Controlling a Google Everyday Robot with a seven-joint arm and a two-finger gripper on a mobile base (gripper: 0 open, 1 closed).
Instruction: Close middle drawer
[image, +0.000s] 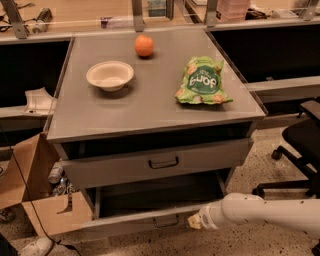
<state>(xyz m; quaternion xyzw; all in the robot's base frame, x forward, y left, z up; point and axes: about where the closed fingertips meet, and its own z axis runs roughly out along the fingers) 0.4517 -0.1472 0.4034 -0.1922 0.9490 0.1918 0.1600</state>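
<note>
The middle drawer (130, 225) is a grey metal drawer with a low front panel and a small dark bar handle (166, 221). It stands pulled out below the taller top drawer (160, 162), and its shallow tray shows dark inside. My gripper (195, 220), at the end of the white arm (260, 212), is at the right end of the middle drawer's front panel, up against its outer face, just right of the handle.
On the cabinet top (150, 107) lie a white bowl (110, 75), an orange (144, 45) and a green snack bag (201, 81). A cardboard box (35, 200) stands at the left. A black office chair (300, 150) is at the right.
</note>
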